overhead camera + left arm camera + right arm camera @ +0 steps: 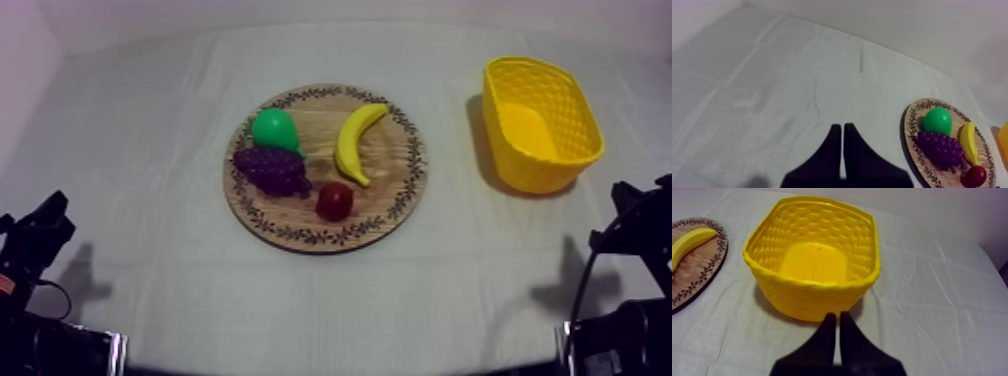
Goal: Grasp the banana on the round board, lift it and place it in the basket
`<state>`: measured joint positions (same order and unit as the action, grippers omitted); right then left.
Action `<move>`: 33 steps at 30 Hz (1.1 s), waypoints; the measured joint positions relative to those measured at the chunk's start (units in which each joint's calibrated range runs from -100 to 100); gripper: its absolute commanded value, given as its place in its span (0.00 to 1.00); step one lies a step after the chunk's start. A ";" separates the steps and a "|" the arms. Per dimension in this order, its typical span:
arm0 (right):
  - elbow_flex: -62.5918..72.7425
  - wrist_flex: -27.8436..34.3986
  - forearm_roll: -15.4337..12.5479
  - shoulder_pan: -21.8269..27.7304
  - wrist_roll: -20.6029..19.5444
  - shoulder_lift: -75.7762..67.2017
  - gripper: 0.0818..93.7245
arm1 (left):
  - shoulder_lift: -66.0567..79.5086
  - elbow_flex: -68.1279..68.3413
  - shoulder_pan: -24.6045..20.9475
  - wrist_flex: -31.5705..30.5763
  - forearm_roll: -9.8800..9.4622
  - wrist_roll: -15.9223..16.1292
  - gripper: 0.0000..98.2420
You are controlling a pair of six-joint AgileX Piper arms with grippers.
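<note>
Our left claw [842,128] and right claw [837,316] sit narrow and empty, parked at the near corners of the tabletop [140,210], since the banana [357,142] lies unpicked on the wooden board [388,188].

We see the curved yellow banana [357,140] lying flat on the round wooden board [396,172] at centre frame. The yellow basket [572,122] stands upright at the upper right.

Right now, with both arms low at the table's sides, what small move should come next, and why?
Probably the right gripper should open and swing toward the banana. It sits shut on nothing, facing the yellow basket, while the banana lies untouched on the basket side of the wooden board, nearer this arm.
</note>
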<state>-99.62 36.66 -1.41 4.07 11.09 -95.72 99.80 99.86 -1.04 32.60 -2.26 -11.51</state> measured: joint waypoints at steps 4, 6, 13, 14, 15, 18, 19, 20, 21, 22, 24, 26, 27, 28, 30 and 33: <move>0.00 0.00 0.00 0.00 0.00 0.00 0.00 | 0.00 0.00 0.00 0.00 0.00 0.00 0.00; 0.00 0.00 0.00 0.00 0.00 0.00 0.00 | 0.00 0.00 0.00 0.00 0.00 0.00 0.00; 0.00 0.56 0.00 -0.25 -1.36 0.00 0.00 | 0.00 0.00 0.00 0.00 0.00 0.00 0.00; 0.00 1.35 0.00 -0.47 -1.64 0.00 0.00 | 0.00 0.00 0.00 0.00 0.00 0.00 0.00; 0.00 1.92 0.05 -0.87 -1.64 0.26 0.00 | 0.00 0.00 0.00 0.00 0.00 0.00 0.00; 1.85 1.98 1.41 -2.22 -2.04 2.84 0.00 | 0.00 0.00 0.00 0.00 0.00 0.00 0.00; 3.27 1.98 1.95 -2.65 -2.59 4.28 0.00 | 0.00 0.00 0.00 0.00 0.00 0.00 0.00; 4.68 2.16 2.51 -2.93 -3.19 5.71 0.00 | 0.00 0.00 0.00 0.00 0.00 0.00 0.00; 6.82 2.67 2.96 -3.23 -3.87 7.73 0.00 | 0.00 0.00 0.00 0.00 0.00 0.00 0.00; 9.36 3.48 3.20 -3.42 -4.54 10.03 0.00 | 0.00 0.00 0.00 0.00 0.00 0.00 0.00; 14.80 5.38 3.26 -3.68 -5.65 14.69 0.00 | 0.00 0.00 0.00 0.00 0.00 0.00 0.00; 20.96 8.40 3.43 -4.16 -6.53 20.33 0.00 | 0.00 0.00 0.00 0.00 0.00 0.00 0.00; 24.59 9.71 3.85 -4.56 -7.17 23.25 0.00 | 0.00 0.00 0.00 0.00 0.00 0.00 0.00; 28.34 11.13 4.44 -5.09 -7.83 26.22 0.00 | 0.00 0.00 0.00 0.00 0.00 0.00 0.00; 36.05 13.60 5.39 -6.26 -9.34 31.51 0.00 | 0.00 0.00 0.00 0.00 0.00 0.00 0.00; 46.88 17.82 6.84 -8.97 -11.96 39.58 0.00 | 0.00 0.00 0.00 0.00 0.00 0.00 0.00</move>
<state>-52.74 54.48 5.43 -4.90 -0.87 -56.14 99.80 99.86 -1.04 32.60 -2.26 -11.51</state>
